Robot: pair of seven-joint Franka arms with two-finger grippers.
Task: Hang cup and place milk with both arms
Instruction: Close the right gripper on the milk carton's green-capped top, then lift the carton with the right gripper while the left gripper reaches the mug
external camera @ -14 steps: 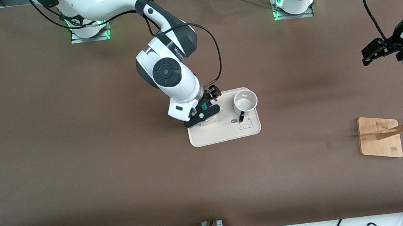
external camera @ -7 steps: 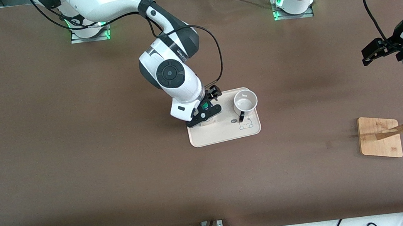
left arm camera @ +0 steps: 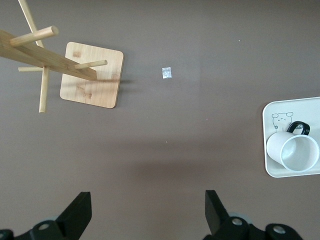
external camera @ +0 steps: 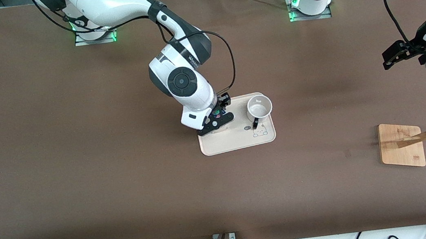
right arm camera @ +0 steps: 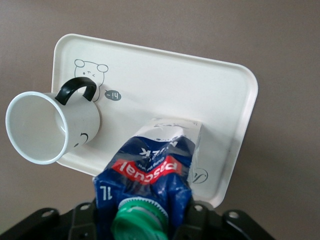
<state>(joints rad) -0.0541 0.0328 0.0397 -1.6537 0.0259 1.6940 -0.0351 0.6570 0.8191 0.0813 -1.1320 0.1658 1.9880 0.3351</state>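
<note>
The milk (right arm camera: 150, 172), a dark blue carton with a green cap, stands on the cream tray (external camera: 236, 141) at the table's middle. My right gripper (external camera: 217, 119) is closing on its top; its fingers are on both sides of the carton in the right wrist view (right arm camera: 142, 215). Only a sliver of the milk (external camera: 218, 112) shows under the hand in the front view. The cup (external camera: 259, 107), white with a black handle, stands on the same tray beside the milk, toward the left arm's end. My left gripper (external camera: 388, 58) waits open and empty, high over the table's left-arm end (left arm camera: 146, 200).
A wooden cup rack (external camera: 401, 144) with pegs on a square base stands toward the left arm's end, nearer the front camera than the tray. It also shows in the left wrist view (left arm camera: 92, 75). Cables lie along the table's front edge.
My right arm's wrist has shifted slightly over the tray while the gripper closes on the milk, and the green cap is now more hidden. The left arm has not moved.
</note>
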